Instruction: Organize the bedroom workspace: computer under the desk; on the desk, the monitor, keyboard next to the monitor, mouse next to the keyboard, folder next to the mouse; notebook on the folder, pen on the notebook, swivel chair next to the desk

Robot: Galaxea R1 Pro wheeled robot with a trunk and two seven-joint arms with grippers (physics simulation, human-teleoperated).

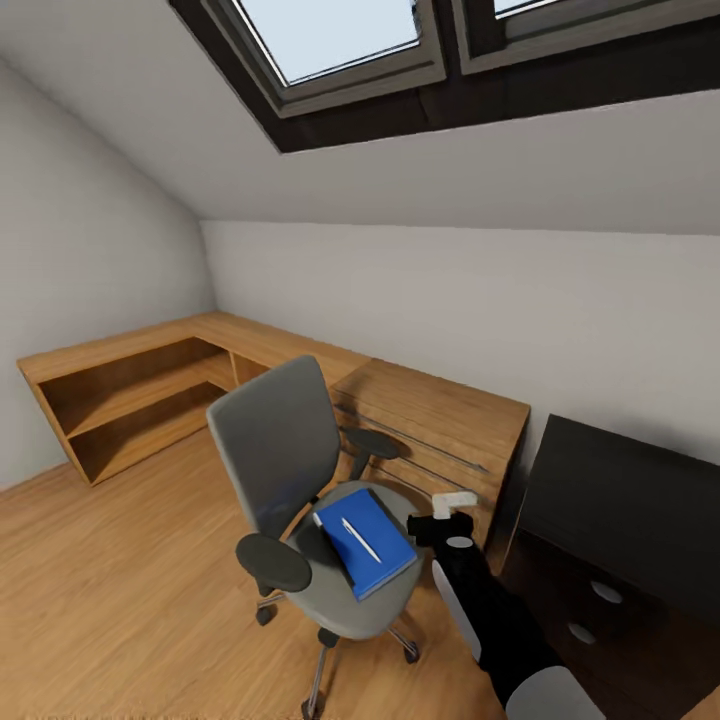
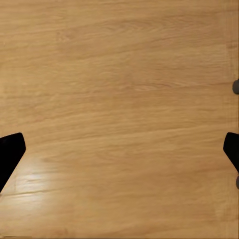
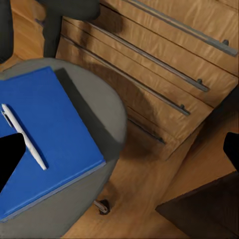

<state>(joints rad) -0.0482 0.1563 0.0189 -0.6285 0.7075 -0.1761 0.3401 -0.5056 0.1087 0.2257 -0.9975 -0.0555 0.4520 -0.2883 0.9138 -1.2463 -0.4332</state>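
Note:
The grey swivel chair point(image 1: 300, 490) stands on the wooden floor in front of a wooden drawer unit point(image 1: 435, 425). On its seat point(image 3: 107, 107) lies a flat blue cover point(image 1: 368, 542) point(image 3: 50, 134), folder or notebook, I cannot tell which. A white pen point(image 1: 360, 540) point(image 3: 25, 137) rests on top of it. My right gripper point(image 1: 447, 510) point(image 3: 121, 154) hangs open just beside the seat's edge, above the blue cover's corner, holding nothing. My left gripper point(image 2: 119, 152) is open over bare floor, its black fingertips point(image 2: 10, 154) wide apart.
A low L-shaped wooden desk with open shelves point(image 1: 140, 390) runs along the left and back walls. A dark cabinet point(image 1: 620, 500) stands at the right, close to my right arm. Open floor point(image 1: 120, 580) lies left of the chair. The sloped ceiling has skylights point(image 1: 340, 40).

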